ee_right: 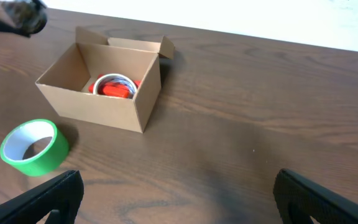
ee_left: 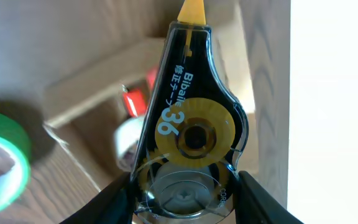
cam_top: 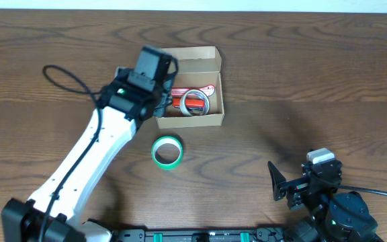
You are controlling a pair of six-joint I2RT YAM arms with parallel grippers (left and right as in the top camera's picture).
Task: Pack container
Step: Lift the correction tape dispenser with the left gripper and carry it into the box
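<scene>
**Corrector held over the open box**

Left pincer (ee_left: pixel 185 208) is clenched on the round end of a black-and-yellow correction tape dispenser (ee_left: pixel 188 118), whose yellow tip points away from the wrist. It hangs over the left edge of the container (cam_top: pixel 190 122).

The container sits mid-table (cam_top: pixel 301 67) with its lid flap up. Inside lie a clear tape roll (cam_top: pixel 195 101) and a red item (ee_right: pixel 114 90), possibly a packet.

A green tape roll (cam_top: pixel 167 152) lies just in front of it, apart. Right pincer (ee_right: pixel 179 199) is released, jaws wide, well apart from the container.
</scene>
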